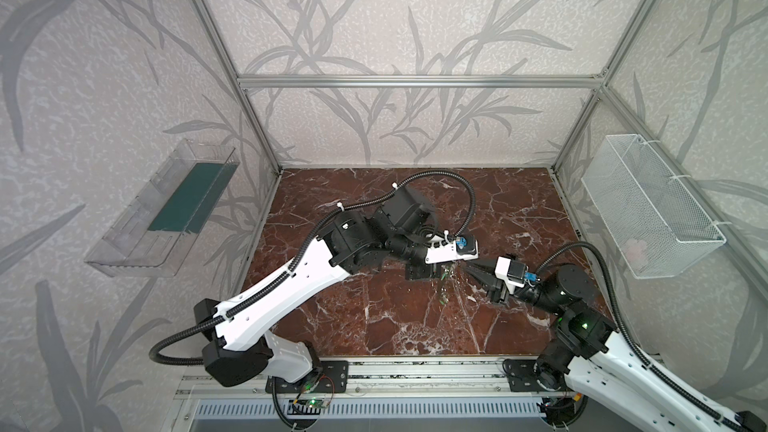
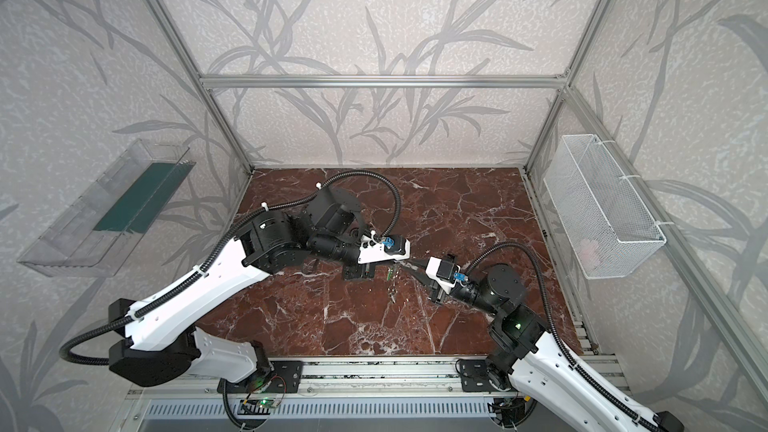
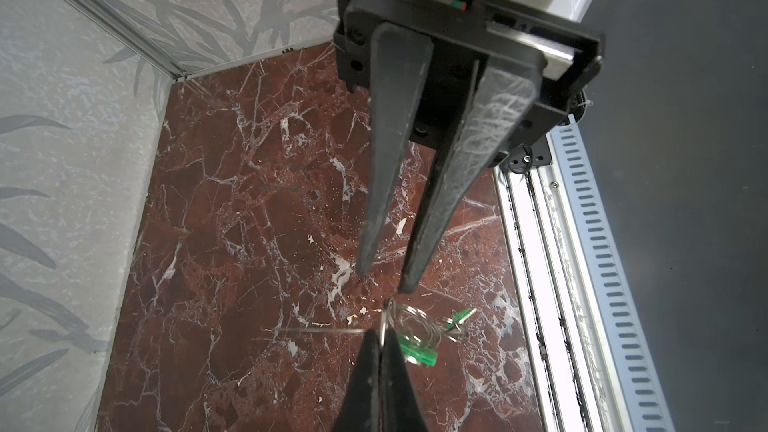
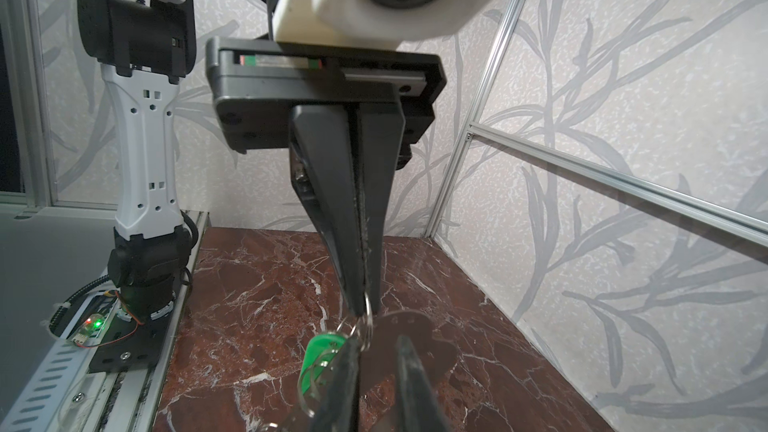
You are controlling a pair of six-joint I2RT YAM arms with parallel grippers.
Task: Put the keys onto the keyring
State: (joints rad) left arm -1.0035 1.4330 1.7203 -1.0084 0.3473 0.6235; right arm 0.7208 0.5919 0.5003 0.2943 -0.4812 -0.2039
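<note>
Marble tabletop point(image 1: 374, 326), red-brown with white veins, is lying under two white-and-black robot arms that are reaching in from the near edge, the left arm point(image 1: 291, 284) stretching further across than the right arm point(image 1: 623, 367). Their black tapered grippers are meeting tip to tip above the middle of the table, a little to the right. The left gripper point(image 4: 363, 305) is pointing down with its jaws pressed together, pinching a thin silver wire ring point(image 4: 368, 311). The right gripper point(image 3: 384, 280) is facing it with jaws standing slightly apart, and nothing is showing between them in the left wrist view; its tips are hovering just beside that ring. A flat grey metal plate point(image 4: 436, 338) with small holes is showing right behind the right fingertips, below the pinched ring; whether it is hanging from the ring I cannot tell. One of the keys, a bright-green oblong plastic tag point(image 3: 417, 353), is dangling from wire loops beside the left gripper's tips. The second green tag point(image 3: 462, 317) is sitting near it; whether it is hanging or lying on the marble I cannot tell.
</note>
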